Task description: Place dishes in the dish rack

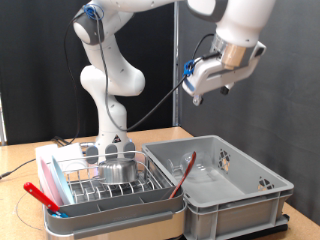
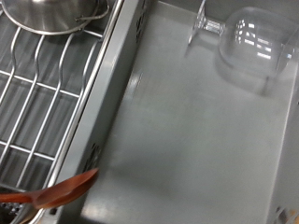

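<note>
The gripper (image 1: 197,96) hangs high above the grey crate (image 1: 240,190), jaws open; the wine glass (image 2: 252,42) inside looks fragile, slippery, best held by its stem

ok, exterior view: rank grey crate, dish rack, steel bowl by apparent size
1. grey crate, though it sits slightly farther from the camera
2. dish rack
3. steel bowl, inside the rack

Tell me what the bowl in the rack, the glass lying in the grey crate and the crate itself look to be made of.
Bowl: polished steel by its look, with mirror-like reflections. Glass: clear glass or possibly clear plastic, since the crate floor shows through it and highlights glint on its curve. Crate: matte grey plastic, probably moulded, judging by its dull, even surface.
</note>
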You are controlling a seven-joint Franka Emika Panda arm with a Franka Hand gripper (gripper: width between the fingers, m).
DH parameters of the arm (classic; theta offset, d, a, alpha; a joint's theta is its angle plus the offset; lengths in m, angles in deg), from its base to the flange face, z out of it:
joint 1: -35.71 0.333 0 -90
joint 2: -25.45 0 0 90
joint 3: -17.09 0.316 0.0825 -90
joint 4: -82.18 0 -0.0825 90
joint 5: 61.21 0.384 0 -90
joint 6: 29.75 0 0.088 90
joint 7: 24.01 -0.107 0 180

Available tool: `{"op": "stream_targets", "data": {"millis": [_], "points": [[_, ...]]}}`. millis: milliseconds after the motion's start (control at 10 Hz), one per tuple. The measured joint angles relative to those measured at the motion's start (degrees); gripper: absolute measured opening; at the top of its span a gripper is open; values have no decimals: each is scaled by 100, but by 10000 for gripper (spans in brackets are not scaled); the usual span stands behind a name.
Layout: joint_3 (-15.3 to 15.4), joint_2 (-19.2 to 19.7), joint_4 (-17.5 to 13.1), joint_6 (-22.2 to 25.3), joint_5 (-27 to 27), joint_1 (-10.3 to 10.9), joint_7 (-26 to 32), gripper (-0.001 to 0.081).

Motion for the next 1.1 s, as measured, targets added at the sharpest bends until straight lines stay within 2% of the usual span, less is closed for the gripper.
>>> {"op": "stream_targets", "data": {"millis": [200,400,500,700,800,900,1100], "points": [[436,-384,431,-87,272,-522,66,811],[873,-746,990,-592,815,-1270,-70,811],[1081,-1025,1415,-961,980,-1697,-92,811],[1097,-975,1364,-851,871,-1620,204,811],[1314,-988,1472,-951,685,-1726,731,811],[1744,-1037,1705,-1163,494,-2032,1181,811],[2601,-1112,2205,-1322,291,-2708,1589,811]]}}
